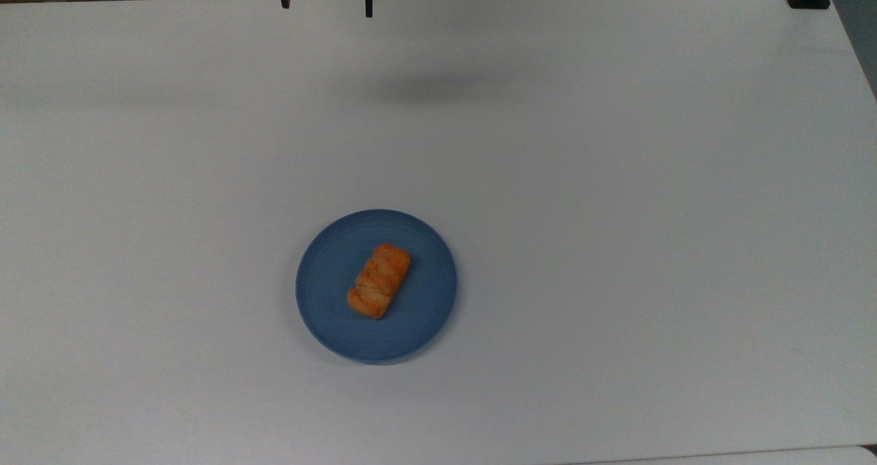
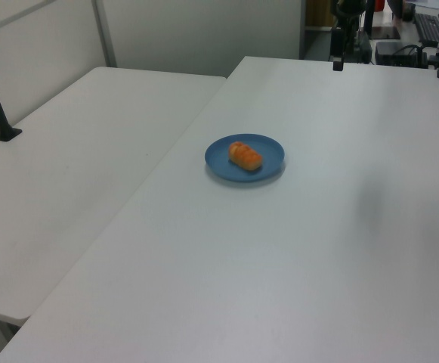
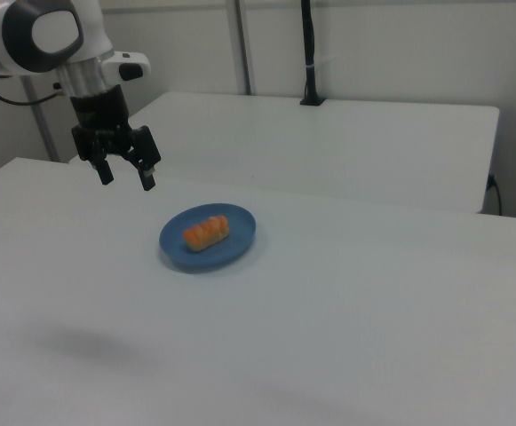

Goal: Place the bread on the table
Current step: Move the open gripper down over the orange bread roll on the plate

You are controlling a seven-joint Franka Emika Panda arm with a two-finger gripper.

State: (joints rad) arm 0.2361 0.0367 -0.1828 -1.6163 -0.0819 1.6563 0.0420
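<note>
Hovering gripper [image 3: 126, 172] at upper left of right view, fingers apart, empty. Bread [image 3: 206, 232] lies on blue plate [image 3: 236, 243] at frame centre, below and right of gripper, well apart. Long axis runs lower left to upper right. Table [image 3: 373, 311] bare around plate.

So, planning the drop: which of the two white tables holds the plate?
The table under the gripper holds the blue plate; the adjoining table carries a black post.

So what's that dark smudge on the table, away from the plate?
A soft shadow, probably the arm's: in the top view it lies on the table below the open gripper; in the right view it falls near the bottom left, far from the plate and bread.
</note>
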